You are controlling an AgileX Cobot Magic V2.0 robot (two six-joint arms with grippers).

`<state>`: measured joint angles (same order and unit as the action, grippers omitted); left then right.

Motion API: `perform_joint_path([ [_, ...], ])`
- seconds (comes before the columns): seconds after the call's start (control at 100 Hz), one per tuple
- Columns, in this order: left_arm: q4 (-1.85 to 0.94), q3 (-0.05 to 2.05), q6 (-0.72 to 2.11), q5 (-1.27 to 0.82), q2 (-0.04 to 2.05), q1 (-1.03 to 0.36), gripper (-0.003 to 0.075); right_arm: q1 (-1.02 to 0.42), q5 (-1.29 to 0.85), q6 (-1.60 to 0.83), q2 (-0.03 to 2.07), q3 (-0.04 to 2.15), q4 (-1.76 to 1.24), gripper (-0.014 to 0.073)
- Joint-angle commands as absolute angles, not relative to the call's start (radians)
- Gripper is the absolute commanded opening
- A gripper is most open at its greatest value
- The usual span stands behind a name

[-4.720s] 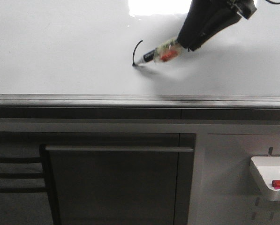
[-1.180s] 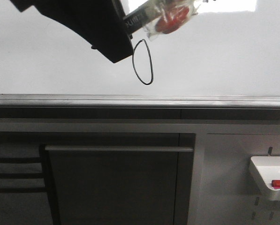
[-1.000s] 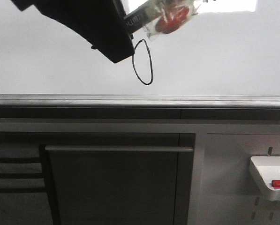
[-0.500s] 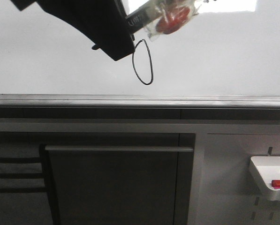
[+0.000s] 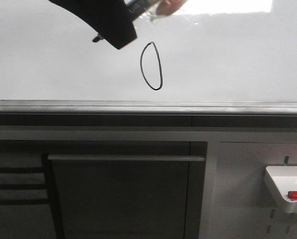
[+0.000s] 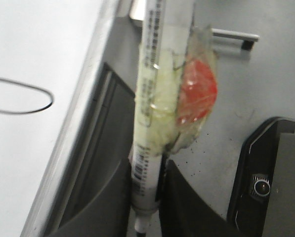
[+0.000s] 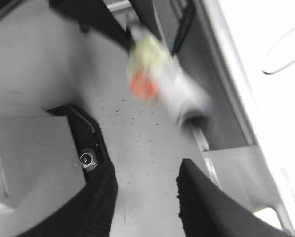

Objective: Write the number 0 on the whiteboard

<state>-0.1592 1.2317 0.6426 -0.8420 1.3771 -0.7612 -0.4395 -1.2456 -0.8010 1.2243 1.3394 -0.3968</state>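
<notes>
The 0 (image 5: 151, 66) is closed on the whiteboard (image 5: 238, 59), a thin black oval just above the grey ledge (image 5: 148, 106), near the middle of the front view. Its long axis runs from 12 to 6 o'clock, with the more pointed end toward 12. From what I see the writing itself looks finished.

The left end effector (image 6: 146, 197) is clamped on the marker (image 6: 157, 98), which is wrapped in clear tape with a red patch. In the front view this arm is at the top edge, and the 0 lies from it toward 4 o'clock, clearly apart; nothing touches the line. The marker's own long axis goes about from 8 to 2 o'clock there.

The right end effector (image 7: 145, 192) has its fingers apart and holds nothing. Which arm is nearer to the 0 I judge to be the left, but the right is not seen in the front view
</notes>
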Motion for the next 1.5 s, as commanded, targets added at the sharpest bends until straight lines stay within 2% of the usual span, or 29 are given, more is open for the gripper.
perform_joint_path([
  [0.0,-0.175,1.263,0.54,-0.754,1.321,-0.697,-0.0014,-0.366,-1.294,-0.779,1.152,1.362,-0.415,0.0269],
  [0.22,-0.173,1.087,0.36,-0.478,1.19,-0.46,-0.0014,-0.226,-1.265,-0.775,1.108,1.362,-0.419,0.0269],
  [0.35,-0.183,0.864,0.291,-0.12,1.101,-0.327,-0.0014,-0.217,-1.249,-0.775,1.108,1.353,-0.423,0.0269],
  [0.48,-0.19,0.694,0.291,0.239,1.096,-0.255,-0.0014,-0.217,-1.231,-0.775,1.108,1.326,-0.432,0.0269],
  [0.6,-0.19,0.626,0.302,0.379,1.135,-0.197,-0.0014,-0.217,-1.22,-0.775,1.108,1.298,-0.432,0.0269],
  [0.75,-0.19,0.632,0.302,0.424,1.232,-0.136,-0.0013,-0.217,-1.205,-0.775,1.108,1.28,-0.432,0.0269],
  [0.89,-0.184,0.672,0.302,0.407,1.321,-0.149,-0.0013,-0.217,-1.201,-0.775,1.108,1.28,-0.432,0.0269],
  [1.17,-0.192,0.856,0.302,0.087,1.419,-0.148,-0.0013,-0.217,-1.203,-0.775,1.108,1.28,-0.432,0.0269],
  [1.49,-0.183,0.921,0.302,-0.015,1.464,-0.148,-0.0008,-0.217,-1.209,-0.775,1.108,1.28,-0.432,0.0269],
])
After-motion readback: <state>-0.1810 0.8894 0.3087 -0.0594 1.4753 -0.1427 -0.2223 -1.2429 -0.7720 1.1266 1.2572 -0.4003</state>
